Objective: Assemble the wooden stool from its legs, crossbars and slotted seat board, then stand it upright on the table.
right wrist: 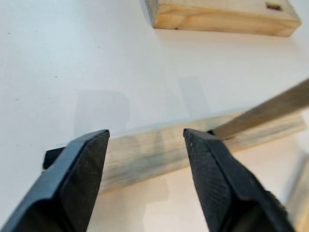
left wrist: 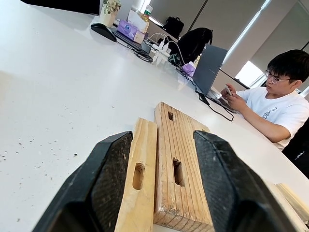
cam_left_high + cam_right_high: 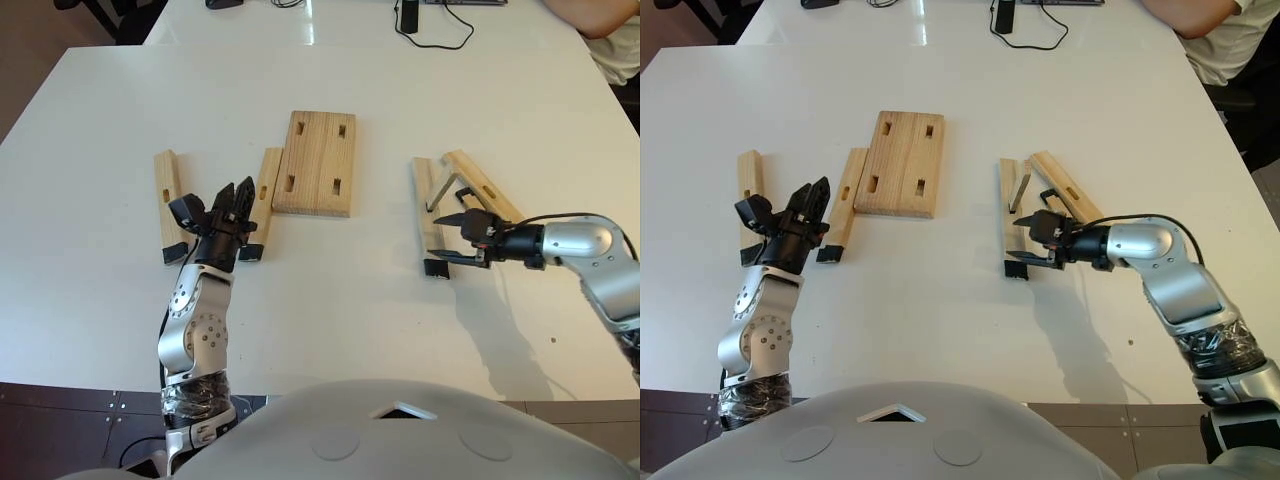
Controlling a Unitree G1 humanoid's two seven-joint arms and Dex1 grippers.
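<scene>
Right wrist view: right tool [image 1: 145,133], half open, hovers over a leg [image 1: 149,158].

The seat board [image 3: 315,163] lies between two left legs [image 3: 168,200] and two right legs [image 3: 428,212].

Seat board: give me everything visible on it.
The seat board is a pale wooden rectangle with lengthwise grain and four small rectangular slots in two pairs. It lies flat, slots up, near the middle of the white table, not yet joined to anything. A leg lies along the near part of its left edge, apparently touching it. Nothing else touches it and nothing grips it.
</scene>
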